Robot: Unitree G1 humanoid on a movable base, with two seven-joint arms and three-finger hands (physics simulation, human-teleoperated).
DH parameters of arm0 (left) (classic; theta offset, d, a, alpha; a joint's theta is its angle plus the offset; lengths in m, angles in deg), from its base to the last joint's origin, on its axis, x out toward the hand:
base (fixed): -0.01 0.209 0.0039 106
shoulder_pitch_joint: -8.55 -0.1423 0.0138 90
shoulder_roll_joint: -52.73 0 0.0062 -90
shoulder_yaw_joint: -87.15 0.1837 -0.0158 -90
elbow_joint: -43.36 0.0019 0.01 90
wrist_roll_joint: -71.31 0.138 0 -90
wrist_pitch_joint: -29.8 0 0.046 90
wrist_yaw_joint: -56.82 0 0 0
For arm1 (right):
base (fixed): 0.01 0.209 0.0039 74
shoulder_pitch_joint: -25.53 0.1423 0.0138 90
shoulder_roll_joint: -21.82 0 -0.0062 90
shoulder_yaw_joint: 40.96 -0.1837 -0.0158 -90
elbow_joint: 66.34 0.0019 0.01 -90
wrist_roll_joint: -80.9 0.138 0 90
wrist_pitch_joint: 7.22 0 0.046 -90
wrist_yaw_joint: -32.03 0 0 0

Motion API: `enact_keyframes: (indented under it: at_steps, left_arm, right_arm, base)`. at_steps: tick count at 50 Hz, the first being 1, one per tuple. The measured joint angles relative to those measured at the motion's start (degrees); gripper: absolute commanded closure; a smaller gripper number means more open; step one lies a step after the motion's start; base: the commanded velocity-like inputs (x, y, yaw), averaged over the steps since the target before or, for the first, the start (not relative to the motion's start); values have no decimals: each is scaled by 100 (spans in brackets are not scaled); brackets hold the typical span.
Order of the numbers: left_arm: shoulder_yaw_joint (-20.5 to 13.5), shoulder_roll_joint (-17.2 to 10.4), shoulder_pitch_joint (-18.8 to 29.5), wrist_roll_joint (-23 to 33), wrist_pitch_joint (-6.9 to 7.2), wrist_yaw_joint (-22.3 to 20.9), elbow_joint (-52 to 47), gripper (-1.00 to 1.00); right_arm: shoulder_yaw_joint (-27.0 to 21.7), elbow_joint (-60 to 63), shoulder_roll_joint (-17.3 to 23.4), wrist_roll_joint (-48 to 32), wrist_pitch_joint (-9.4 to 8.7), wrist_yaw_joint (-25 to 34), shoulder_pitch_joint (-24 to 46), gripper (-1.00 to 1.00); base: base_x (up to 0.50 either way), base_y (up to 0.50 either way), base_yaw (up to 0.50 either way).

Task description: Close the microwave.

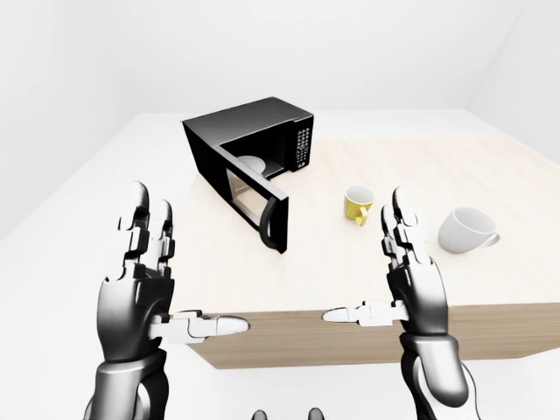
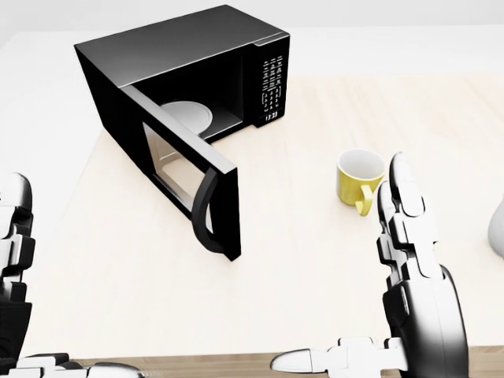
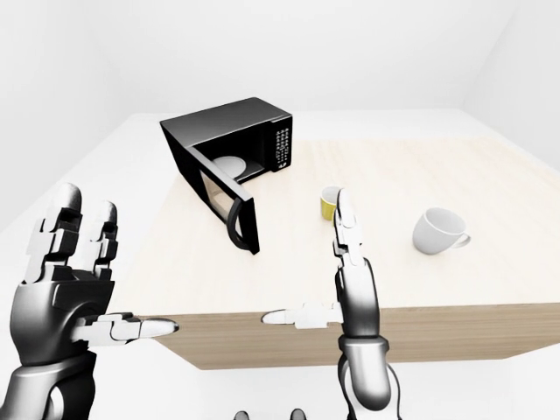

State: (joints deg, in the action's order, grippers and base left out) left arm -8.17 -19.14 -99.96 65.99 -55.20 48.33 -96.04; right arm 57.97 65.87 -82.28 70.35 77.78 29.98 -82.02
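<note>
Black microwave [image 2: 189,71], door [image 2: 185,177] ajar, reads 13:33; both hands, left hand [image 1: 140,289] and right hand [image 1: 411,280], spread open.

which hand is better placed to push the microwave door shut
Probably the left hand. The open door swings out toward the views' left, its outer face on that side. The right hand is raised nearer the yellow mug. Both hands are open and empty.

The boxy black microwave [image 2: 189,63] looked matt, like plastic. The pale wooden tabletop [image 2: 315,252] appeared smooth and satin-finished. Both glossy grey metallic robot hands [image 1: 140,289] [image 1: 411,284] shone, and the yellow mug [image 2: 360,179] seemed glazed ceramic.
</note>
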Motion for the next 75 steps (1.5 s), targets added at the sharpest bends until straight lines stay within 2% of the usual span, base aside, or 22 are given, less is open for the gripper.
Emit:
enact_keyframes:
  at_steps: [44, 68, 75]
  left_arm:
    - [18, -14, 15, 22, 0, 7, 48, -100]
    - [18, -11, 23, -71, 0, 33, -32, -100]
    - [-17, -9, 29, -171, 0, 16, -89, -100]
  right_arm:
    - [7, -120, -1, 4, 0, -4, 45, -100]
    - [-54, -149, -66, 157, 0, -161, 141, -100]
    - [-60, -99, -67, 202, 0, -176, 140, -100]
  base:
    - [0, 50, 0]
    - [0, 1, 0]
    - [45, 0, 0]
